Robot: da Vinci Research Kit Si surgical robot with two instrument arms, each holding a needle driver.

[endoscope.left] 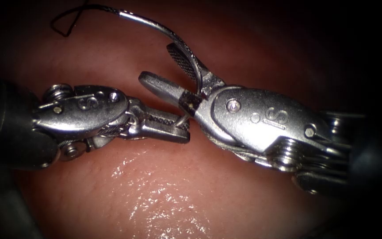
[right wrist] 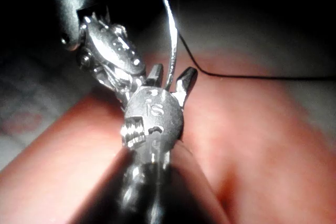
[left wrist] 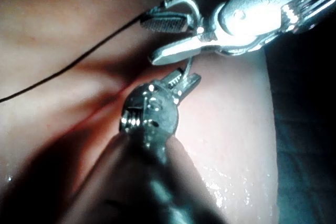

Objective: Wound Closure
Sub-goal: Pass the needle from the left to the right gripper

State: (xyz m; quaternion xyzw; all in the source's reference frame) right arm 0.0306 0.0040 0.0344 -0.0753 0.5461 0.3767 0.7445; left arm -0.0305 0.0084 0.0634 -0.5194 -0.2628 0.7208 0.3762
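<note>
Left tool (endoscope.left: 173, 126) fingers clamped on needle (endoscope.left: 164, 27) near tip. Right tool (endoscope.left: 166, 73) fingers spread wide around needle mid-curve, gripping nothing. Needle above tissue (endoscope.left: 155, 199), not in it; thread (endoscope.left: 69, 20) trailing off swaged end.

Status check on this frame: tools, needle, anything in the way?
Left tool shut on needle near its point. Right tool open around the curve. Needle above tissue, not in it; thread trails from its tail. Nothing in the way.
</note>
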